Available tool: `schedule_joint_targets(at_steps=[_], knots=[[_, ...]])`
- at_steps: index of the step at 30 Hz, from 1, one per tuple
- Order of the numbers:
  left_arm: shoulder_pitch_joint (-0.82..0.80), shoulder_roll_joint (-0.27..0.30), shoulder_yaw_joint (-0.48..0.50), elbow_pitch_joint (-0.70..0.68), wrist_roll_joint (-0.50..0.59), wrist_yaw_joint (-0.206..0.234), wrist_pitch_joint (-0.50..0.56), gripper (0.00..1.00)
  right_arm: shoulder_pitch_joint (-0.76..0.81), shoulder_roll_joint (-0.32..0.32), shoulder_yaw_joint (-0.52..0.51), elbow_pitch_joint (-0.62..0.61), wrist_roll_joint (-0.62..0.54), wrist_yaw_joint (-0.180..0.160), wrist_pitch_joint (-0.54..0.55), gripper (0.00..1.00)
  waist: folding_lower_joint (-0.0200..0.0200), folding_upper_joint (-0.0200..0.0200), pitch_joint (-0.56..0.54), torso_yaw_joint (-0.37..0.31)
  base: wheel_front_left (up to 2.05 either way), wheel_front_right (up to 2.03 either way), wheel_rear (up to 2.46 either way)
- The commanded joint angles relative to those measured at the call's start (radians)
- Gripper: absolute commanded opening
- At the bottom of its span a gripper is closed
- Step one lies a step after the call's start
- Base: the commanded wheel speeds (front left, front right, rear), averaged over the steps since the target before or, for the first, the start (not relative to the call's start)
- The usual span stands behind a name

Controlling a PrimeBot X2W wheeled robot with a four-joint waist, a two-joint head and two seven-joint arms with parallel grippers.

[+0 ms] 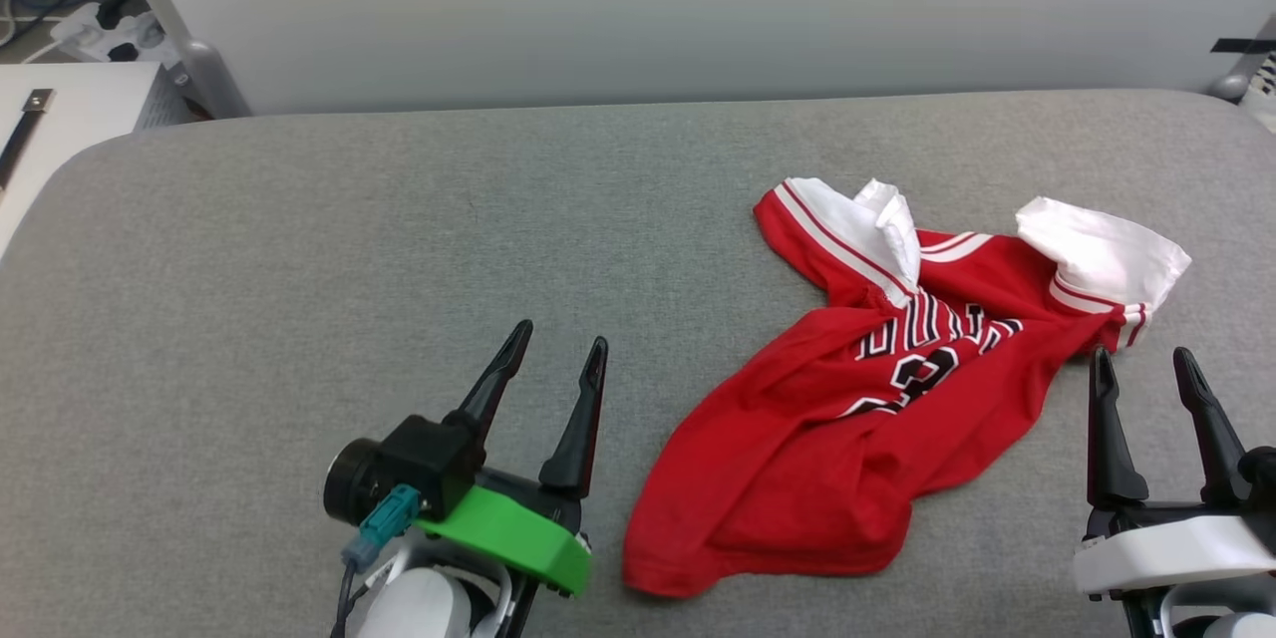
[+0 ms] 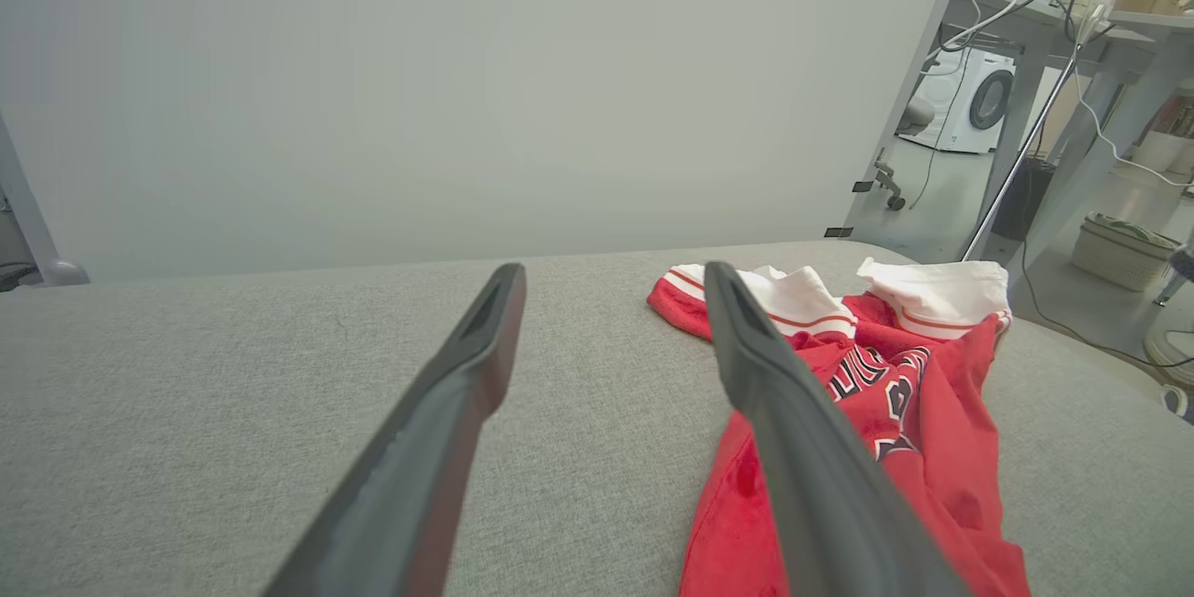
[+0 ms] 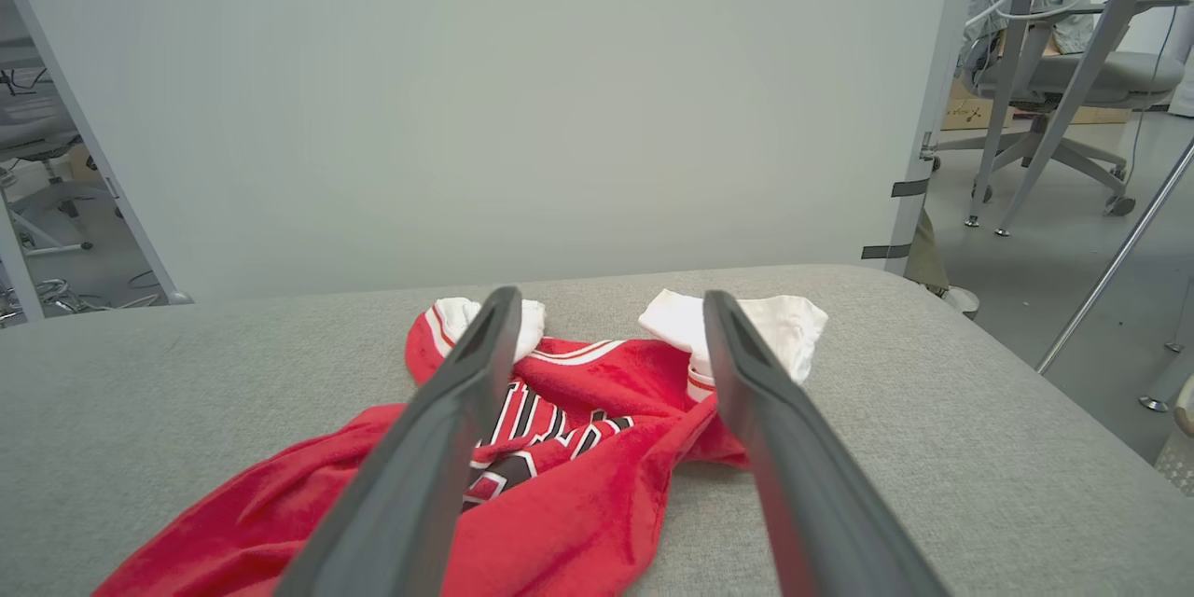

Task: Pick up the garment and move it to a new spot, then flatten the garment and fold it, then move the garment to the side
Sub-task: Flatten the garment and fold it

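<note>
red white-sleeved jersey shirt (image 1: pixel 847 439) lay crumpled on grey fabric bench (image 1: pixel 399 219), left claw (image 1: pixel 560 336) and right claw (image 1: pixel 1141 354) open, no step apparently begun.

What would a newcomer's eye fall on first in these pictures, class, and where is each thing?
The crumpled red jersey with white sleeves lies right of centre on the grey padded table. Next come two dark-fingered tools, both open and empty: the left tool over bare table to the jersey's left, and the right tool just beside one white sleeve.
</note>
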Motion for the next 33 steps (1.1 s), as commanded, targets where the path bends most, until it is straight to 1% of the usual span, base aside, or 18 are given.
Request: schedule_joint_targets(at_steps=[1, 3, 4, 6, 8, 11, 13, 17, 19, 22, 25, 28, 33], knots=[[-0.028, 0.011, -0.01, 0.001, -0.015, -0.003, -0.006, 1.0, 0.0, 0.003, 0.004, 0.002, -0.006, -0.001, -0.008, 1.0, 0.0, -0.0001, 0.018, -0.021, 0.0, 0.0, 0.0], [-0.074, 0.027, -0.044, 0.032, -0.046, -0.003, 0.004, 1.0, -0.007, 0.005, 0.009, 0.002, -0.007, -0.001, -0.004, 1.0, 0.0, -0.0001, 0.033, -0.042, 0.0, 0.0, 0.0], [-0.116, 0.041, -0.074, 0.046, -0.064, -0.003, 0.034, 1.0, -0.01, 0.007, 0.013, 0.002, -0.008, -0.001, -0.003, 1.0, 0.0, -0.0001, 0.042, -0.054, 0.0, 0.0, 0.0], [-0.21, 0.066, -0.123, 0.067, -0.093, -0.003, 0.128, 1.0, -0.017, 0.011, 0.016, 0.0, -0.01, -0.001, 0.001, 1.0, 0.0, -0.0001, 0.065, -0.079, 0.0, 0.0, 0.0], [-0.321, 0.083, -0.17, 0.083, -0.134, -0.003, 0.241, 1.0, -0.026, 0.015, 0.019, 0.0, -0.011, -0.001, 0.003, 1.0, 0.0, -0.0001, 0.086, -0.103, 0.0, 0.0, 0.0], [-0.504, 0.102, -0.243, 0.121, -0.214, -0.003, 0.459, 1.0, -0.043, 0.022, 0.034, 0.004, -0.011, -0.001, 0.004, 1.0, 0.0, -0.0001, 0.123, -0.151, 0.0, 0.0, 0.0], [-0.607, 0.101, -0.275, 0.156, -0.282, -0.003, 0.588, 1.0, -0.054, 0.026, 0.045, 0.009, -0.012, -0.001, 0.003, 1.0, 0.0, -0.0001, 0.14, -0.178, 0.0, 0.0, 0.0], [-0.78, 0.103, -0.321, 0.262, -0.378, -0.003, 0.829, 1.0, -0.081, 0.033, 0.081, 0.026, -0.01, -0.001, -0.001, 1.0, 0.0, -0.0001, 0.175, -0.245, 0.0, 0.0, 0.0], [-0.837, 0.098, -0.324, 0.322, -0.41, -0.003, 0.922, 1.0, -0.092, 0.037, 0.099, 0.035, -0.01, -0.001, -0.003, 1.0, 0.0, -0.0001, 0.189, -0.278, 0.0, 0.0, 0.0], [-0.893, 0.073, -0.309, 0.403, -0.455, 0.007, 1.006, 1.0, -0.104, 0.041, 0.119, 0.046, -0.006, -0.001, -0.008, 1.0, 0.0, -0.0001, 0.204, -0.316, 0.0, 0.0, 0.0], [-0.94, 0.064, -0.309, 0.476, -0.465, 0.019, 1.059, 1.0, -0.113, 0.045, 0.138, 0.055, -0.003, -0.001, -0.012, 1.0, 0.0, -0.0001, 0.223, -0.351, 0.0, 0.0, 0.0], [-0.967, 0.054, -0.307, 0.536, -0.469, 0.031, 1.073, 1.0, -0.12, 0.048, 0.15, 0.064, 0.0, -0.001, -0.014, 1.0, 0.0, -0.0001, 0.235, -0.376, 0.0, 0.0, 0.0], [-1.002, 0.042, -0.302, 0.629, -0.466, 0.054, 1.059, 1.0, -0.132, 0.051, 0.174, 0.08, 0.004, -0.001, -0.017, 1.0, 0.0, -0.0001, 0.255, -0.41, 0.0, 0.0, 0.0]])
